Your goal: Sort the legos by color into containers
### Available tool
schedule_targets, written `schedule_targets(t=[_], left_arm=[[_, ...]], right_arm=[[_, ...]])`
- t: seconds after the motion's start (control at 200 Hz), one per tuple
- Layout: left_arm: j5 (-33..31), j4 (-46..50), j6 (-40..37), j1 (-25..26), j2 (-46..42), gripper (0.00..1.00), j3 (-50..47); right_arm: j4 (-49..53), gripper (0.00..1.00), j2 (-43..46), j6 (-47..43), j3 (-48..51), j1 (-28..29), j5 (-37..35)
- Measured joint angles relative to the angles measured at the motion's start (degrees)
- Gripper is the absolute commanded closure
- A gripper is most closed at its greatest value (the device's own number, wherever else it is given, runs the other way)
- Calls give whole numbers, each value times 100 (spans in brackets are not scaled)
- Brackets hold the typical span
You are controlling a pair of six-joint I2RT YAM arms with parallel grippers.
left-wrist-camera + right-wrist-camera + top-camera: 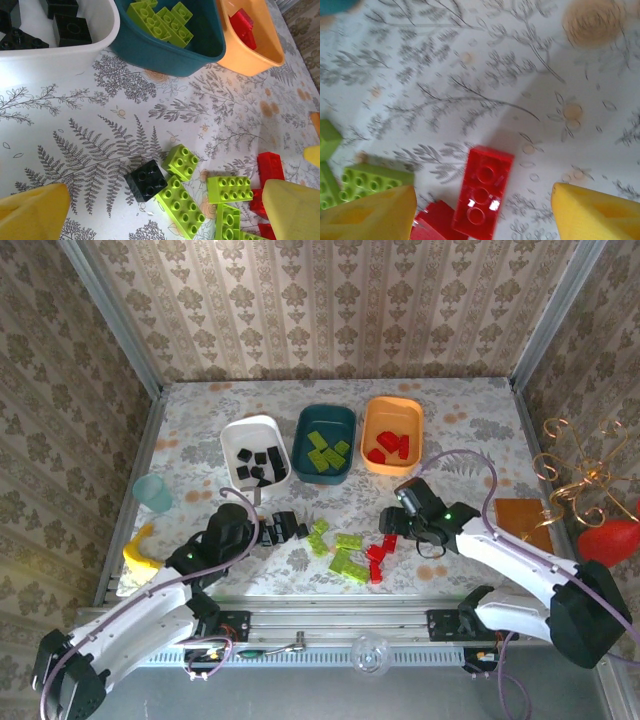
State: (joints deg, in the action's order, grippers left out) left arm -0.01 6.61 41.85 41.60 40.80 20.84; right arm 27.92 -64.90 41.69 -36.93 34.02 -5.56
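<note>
Floral tablecloth [470, 430], damask-papered walls [330, 310]

Cup [153, 492]: pale teal, upright, far left.
Yellow curve [137, 554]: lying just nearer than the cup.
Brown square [520, 520]: flat, far right.
Gold wire [575, 475]: curling beside it.

1. The red lego [482, 190] is glossy hard plastic, catching bright glints; the lime-green lego [182, 161] and black lego [146, 180] share that smooth sheen.
2. The white tray [60, 60], dark teal tray [160, 57] and orange tray [250, 55] are smooth, faintly shiny plastic.
3. The desk [75, 125] has a matt printed covering.
4. The rail [320, 625] along the desk's near edge is dull metal.
</note>
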Motion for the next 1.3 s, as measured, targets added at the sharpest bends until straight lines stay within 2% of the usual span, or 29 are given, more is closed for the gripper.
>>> schedule_targets(t=[0.155,0.465,0.615,0.74,0.82,0.94,1.175,1.3], left_arm=[[4,-98,24,0,232,0,-15],[4,-98,24,0,122,0,-15],[2,-81,24,0,33,0,-20],[2,-63,24,0,35,0,-22],[2,-63,24,0,35,0,-22],[2,-63,24,0,35,0,-22],[2,-61,24,0,35,0,-22],[2,-61,24,0,35,0,-22]], right_arm=[[-94,27,-181,205,90,0,24],[-278,34,-1307,247,-48,0,46],[-299,45,-1659,195,-140,11,-20],[-142,63,-1790,116,-254,33,-179],[-72,69,-1797,63,-286,37,-247],[-116,73,-1762,-81,-326,37,-262],[-243,74,-970,-496,-1005,-138,-326],[-516,74,-999,-654,-1696,-442,-372]])
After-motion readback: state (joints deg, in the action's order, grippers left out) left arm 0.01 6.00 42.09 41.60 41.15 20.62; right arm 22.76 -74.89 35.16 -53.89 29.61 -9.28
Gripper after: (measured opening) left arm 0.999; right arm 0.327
